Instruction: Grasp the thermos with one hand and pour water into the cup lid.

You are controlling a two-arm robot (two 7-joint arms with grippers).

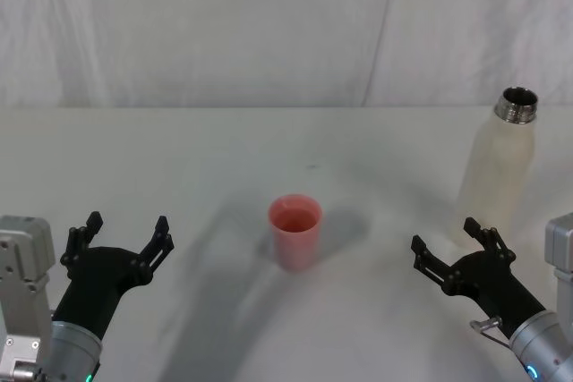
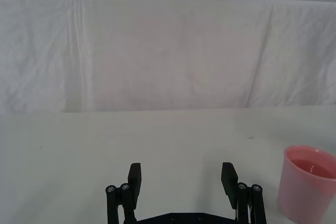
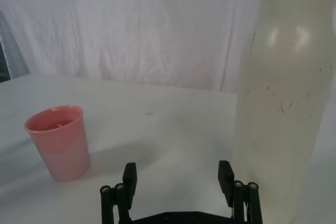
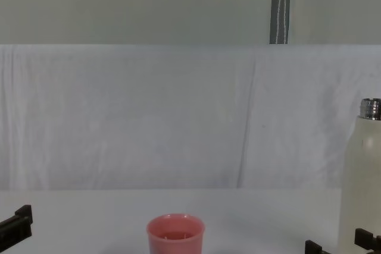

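Observation:
The thermos stands upright at the table's right, cream-white with an uncapped silver neck; it also shows in the right wrist view and the chest view. The pink cup lid stands at the table's middle, with liquid inside. My right gripper is open, just in front of the thermos and slightly to its left, not touching it. My left gripper is open, low at the left, apart from the cup lid.
The table is covered in white cloth, and a white draped backdrop hangs behind it. A grey vertical pole rises behind the backdrop.

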